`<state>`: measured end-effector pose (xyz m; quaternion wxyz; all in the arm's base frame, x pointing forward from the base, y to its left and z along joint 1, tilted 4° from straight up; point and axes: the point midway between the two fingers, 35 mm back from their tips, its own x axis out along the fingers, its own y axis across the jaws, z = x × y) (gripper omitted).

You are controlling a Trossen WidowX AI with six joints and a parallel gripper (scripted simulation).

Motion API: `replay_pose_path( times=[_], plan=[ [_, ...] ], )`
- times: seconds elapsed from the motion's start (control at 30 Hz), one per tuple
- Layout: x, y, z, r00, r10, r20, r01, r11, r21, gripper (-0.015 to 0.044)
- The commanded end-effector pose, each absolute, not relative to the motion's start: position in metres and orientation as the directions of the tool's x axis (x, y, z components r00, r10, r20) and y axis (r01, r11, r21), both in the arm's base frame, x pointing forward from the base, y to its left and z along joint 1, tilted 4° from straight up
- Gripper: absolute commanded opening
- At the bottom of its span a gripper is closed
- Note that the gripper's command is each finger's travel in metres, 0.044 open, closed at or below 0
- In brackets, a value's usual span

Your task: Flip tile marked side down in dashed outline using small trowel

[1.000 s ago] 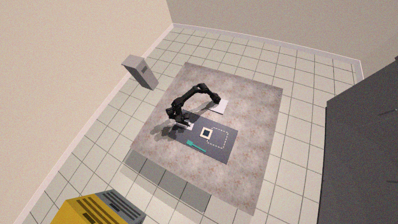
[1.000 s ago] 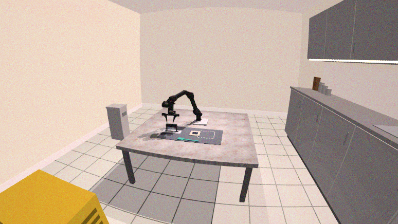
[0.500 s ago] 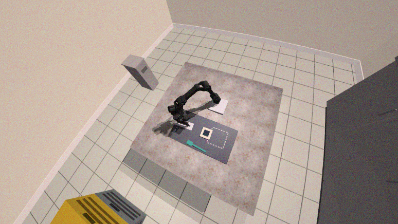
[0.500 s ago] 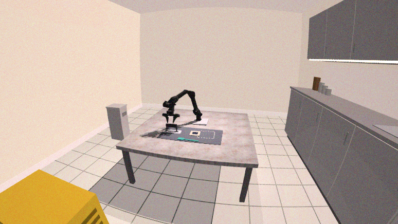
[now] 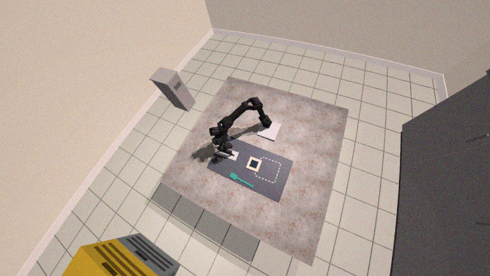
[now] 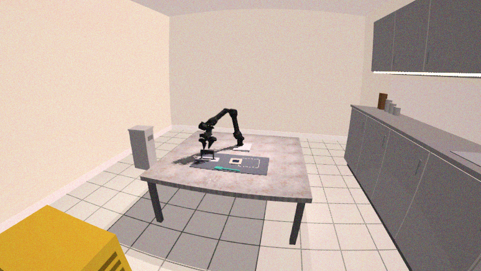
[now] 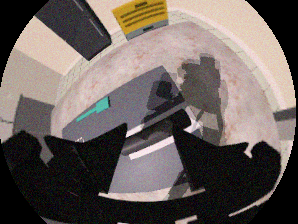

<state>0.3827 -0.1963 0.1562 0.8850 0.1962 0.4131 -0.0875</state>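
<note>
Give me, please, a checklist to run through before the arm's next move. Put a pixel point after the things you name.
1. Gripper (image 5: pixel 225 150) (image 6: pixel 206 148) (image 7: pixel 150 128) open and holding nothing: ok.
2. White trowel (image 5: pixel 234 156) (image 6: pixel 215 159) (image 7: pixel 150 151) resting with its black handle raised: ok.
3. Fingers lined up closely enough to grasp that handle: cannot tell.
4. Teal tool (image 5: pixel 233 176) (image 6: pixel 219 167) (image 7: pixel 102 104) away from the fingers: ok.
5. Tile (image 5: pixel 254 164) (image 6: pixel 235 161) turned marked side down: not ok, dark square faces up.
6. Tile fully inside the dashed outline (image 5: pixel 280 168) (image 6: pixel 259 163): not ok.
</note>
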Motion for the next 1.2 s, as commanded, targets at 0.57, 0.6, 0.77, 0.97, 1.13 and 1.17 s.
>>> replay_pose_path(
  times=[0.57, 0.6, 0.77, 0.97, 1.13, 1.17],
  plan=[
    [0.360, -0.188, 0.140, 0.751, 0.044, -0.659, 0.565, 0.474, 0.675, 0.0300],
    [0.359, -0.187, 0.139, 0.757, 0.046, -0.652, 0.569, 0.445, 0.691, 0.0300],
    [0.352, -0.183, 0.135, 0.782, 0.056, -0.621, 0.581, 0.292, 0.759, 0.0300],
    [0.346, -0.179, 0.132, 0.803, 0.065, -0.592, 0.578, 0.151, 0.802, 0.0300],
    [0.346, -0.179, 0.132, 0.803, 0.065, -0.592, 0.578, 0.151, 0.802, 0.0300],
    [0.347, -0.179, 0.131, 0.803, 0.065, -0.592, 0.579, 0.151, 0.801, 0.0300]
  ],
)
